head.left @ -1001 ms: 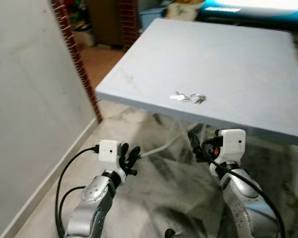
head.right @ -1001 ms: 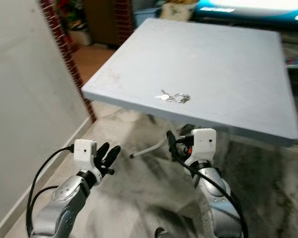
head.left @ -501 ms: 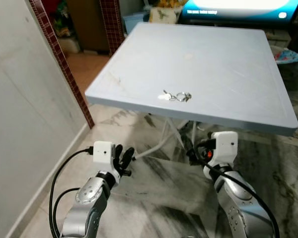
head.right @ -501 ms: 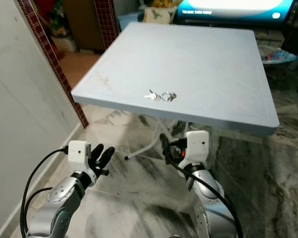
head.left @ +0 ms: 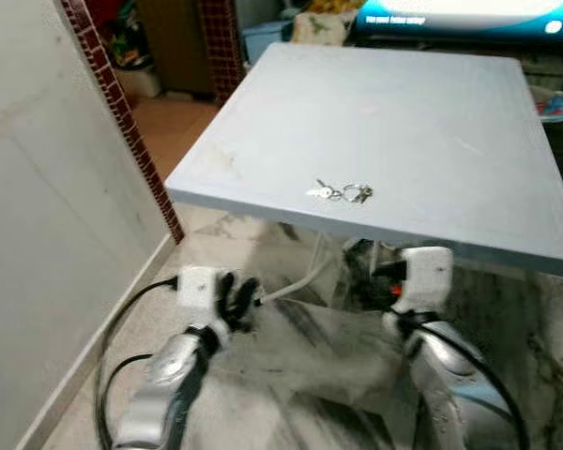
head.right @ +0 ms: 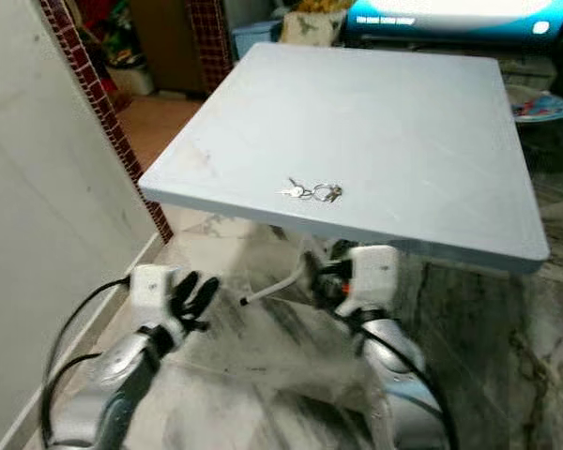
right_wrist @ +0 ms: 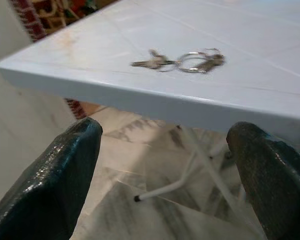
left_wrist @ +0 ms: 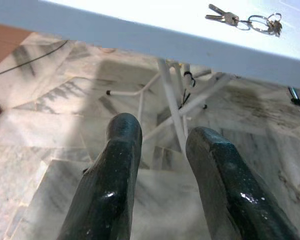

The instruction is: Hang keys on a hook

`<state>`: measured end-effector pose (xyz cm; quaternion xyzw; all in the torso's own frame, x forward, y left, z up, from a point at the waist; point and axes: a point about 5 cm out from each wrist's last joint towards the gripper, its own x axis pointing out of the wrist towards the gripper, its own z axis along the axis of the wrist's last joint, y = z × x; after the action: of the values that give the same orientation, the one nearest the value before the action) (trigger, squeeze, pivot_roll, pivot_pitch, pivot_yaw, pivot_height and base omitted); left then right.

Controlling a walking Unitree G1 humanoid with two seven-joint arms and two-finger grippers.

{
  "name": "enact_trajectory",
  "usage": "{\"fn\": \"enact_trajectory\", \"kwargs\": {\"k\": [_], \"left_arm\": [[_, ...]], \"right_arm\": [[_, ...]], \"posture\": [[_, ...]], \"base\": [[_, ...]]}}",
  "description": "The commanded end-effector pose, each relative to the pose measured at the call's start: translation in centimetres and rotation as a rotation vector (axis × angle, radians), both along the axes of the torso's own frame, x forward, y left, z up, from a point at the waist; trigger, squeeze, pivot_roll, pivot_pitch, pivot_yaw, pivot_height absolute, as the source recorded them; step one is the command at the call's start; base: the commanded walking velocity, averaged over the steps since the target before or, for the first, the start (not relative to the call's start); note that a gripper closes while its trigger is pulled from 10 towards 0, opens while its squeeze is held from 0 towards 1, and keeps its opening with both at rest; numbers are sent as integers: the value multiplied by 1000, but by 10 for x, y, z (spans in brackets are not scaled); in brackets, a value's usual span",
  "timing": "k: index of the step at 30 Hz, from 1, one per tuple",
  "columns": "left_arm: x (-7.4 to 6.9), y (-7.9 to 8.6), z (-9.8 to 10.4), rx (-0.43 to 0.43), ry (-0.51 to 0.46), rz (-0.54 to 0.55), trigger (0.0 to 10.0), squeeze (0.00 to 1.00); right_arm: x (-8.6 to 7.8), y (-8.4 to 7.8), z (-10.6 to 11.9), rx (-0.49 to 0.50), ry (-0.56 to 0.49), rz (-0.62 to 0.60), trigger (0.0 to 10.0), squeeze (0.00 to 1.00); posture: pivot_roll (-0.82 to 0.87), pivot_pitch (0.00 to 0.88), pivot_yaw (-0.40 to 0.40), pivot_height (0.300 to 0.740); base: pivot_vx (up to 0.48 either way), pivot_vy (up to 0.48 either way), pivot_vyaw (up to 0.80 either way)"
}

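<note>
Both arms have stayed in front of the table (head.left: 432, 112), hands slightly higher than its near edge, with marble floor open beneath. The keys (head.left: 342, 192) lie just inside that edge, ahead of the empty, wide-spread right gripper (right_wrist: 165, 175). The left gripper (left_wrist: 160, 150), empty and narrowly parted, faces the table legs (left_wrist: 172, 107); a wall (head.left: 47, 206) stands to the left.

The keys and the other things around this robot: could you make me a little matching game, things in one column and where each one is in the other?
Things:
1. keys
2. left gripper
3. right gripper
4. brick column

Places:
A. before the table's near edge, fingers wide apart
B. on the table, near its front edge
C. beside the wall on the robot's left
D. over the marble floor, fingers a little apart

Pairs: 1-B, 2-D, 3-A, 4-C
</note>
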<state>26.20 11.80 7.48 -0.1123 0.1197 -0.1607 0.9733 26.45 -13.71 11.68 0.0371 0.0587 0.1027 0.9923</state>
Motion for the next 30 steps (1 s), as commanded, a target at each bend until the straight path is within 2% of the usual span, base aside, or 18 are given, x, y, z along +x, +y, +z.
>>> {"fn": "enact_trajectory", "kwargs": {"k": [1,17,23,24,26,27,28,29,30], "left_arm": [[1,-8,3,-4,-10,-28,10000,0],[-2,-10,0,-7,1,-41,10000,0],[-9,-16,-1,-50,26,-129,10000,0],[-12,-19,0,-66,32,-181,10000,0],[-15,-22,0,-79,33,-218,10000,0],[-19,-25,2,-96,33,-279,10000,0],[-19,-25,2,-96,33,-279,10000,0],[-25,-30,4,-109,34,-353,10000,0],[-27,-31,5,-115,35,-382,10000,0]], "right_arm": [[1,-8,4,-14,-14,-36,10000,0],[1,-11,4,-26,-19,-70,10000,0],[3,-13,6,-53,-21,-89,10000,0],[3,-13,6,-51,-23,-90,10000,0],[3,-14,6,-52,-22,-91,10000,0],[2,-14,6,-53,-21,-93,10000,0],[2,-14,6,-53,-21,-93,10000,0],[2,-14,6,-55,-21,-95,10000,0],[2,-14,6,-56,-21,-97,10000,0]], "posture": [[-135,91,88,740],[-135,93,92,740],[-133,96,91,740],[-133,97,90,740],[-132,97,90,740],[-132,97,90,740],[-132,97,90,740],[-132,97,90,740],[-130,99,90,740]], "base": [[349,0,0],[329,0,0],[0,0,0],[0,0,0],[0,0,0],[0,0,0],[0,0,0],[0,0,0],[0,0,0]]}}
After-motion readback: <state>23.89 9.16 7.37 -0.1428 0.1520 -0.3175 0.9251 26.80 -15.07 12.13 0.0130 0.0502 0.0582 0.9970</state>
